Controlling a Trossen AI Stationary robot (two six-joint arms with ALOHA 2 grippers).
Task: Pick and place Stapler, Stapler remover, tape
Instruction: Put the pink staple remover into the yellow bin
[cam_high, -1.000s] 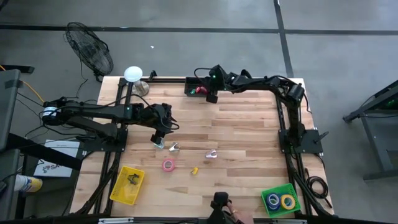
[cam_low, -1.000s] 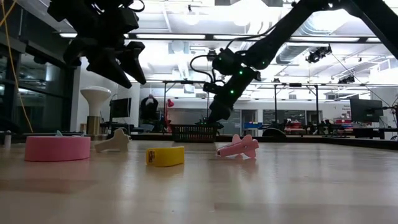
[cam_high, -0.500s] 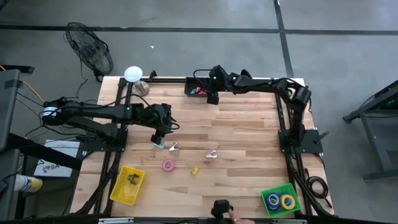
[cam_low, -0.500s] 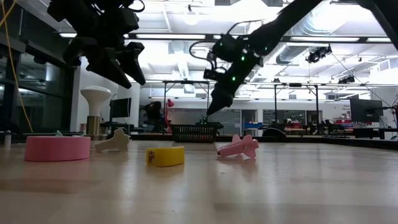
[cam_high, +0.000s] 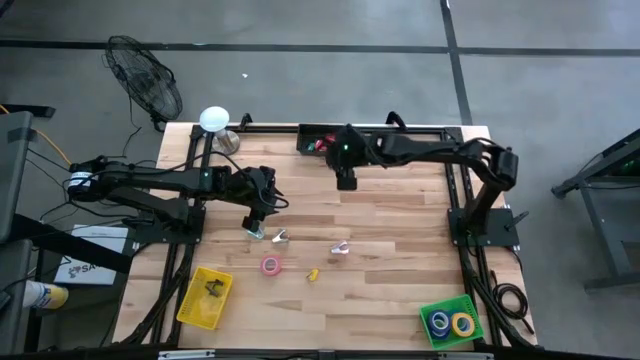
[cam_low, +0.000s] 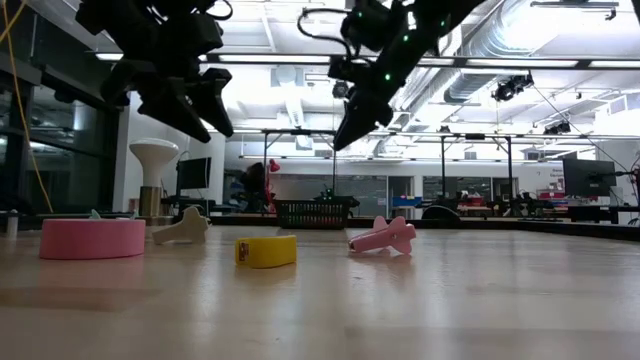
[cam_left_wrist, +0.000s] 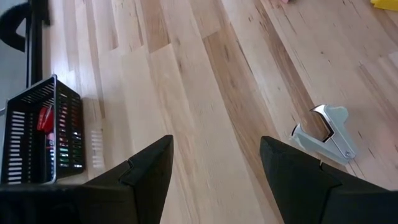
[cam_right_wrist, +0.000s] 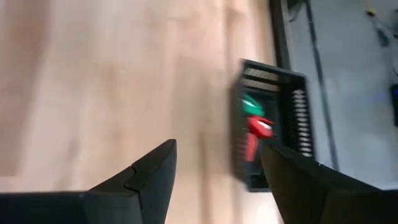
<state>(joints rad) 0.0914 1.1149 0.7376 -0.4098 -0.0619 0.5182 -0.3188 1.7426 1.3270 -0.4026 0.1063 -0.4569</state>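
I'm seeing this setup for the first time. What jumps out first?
Two dark arms reach over a wooden table: the left end effector hangs open above a silver staple remover, the right end effector open and empty near the black basket at the far edge. A pink tape roll lies mid-table, with yellow and green baskets near the front corners.

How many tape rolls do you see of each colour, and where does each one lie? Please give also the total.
Pink tape roll, on the table: 1
Blue tape roll, in the green basket: 1
Yellow tape roll, in the green basket: 1
Total: 3
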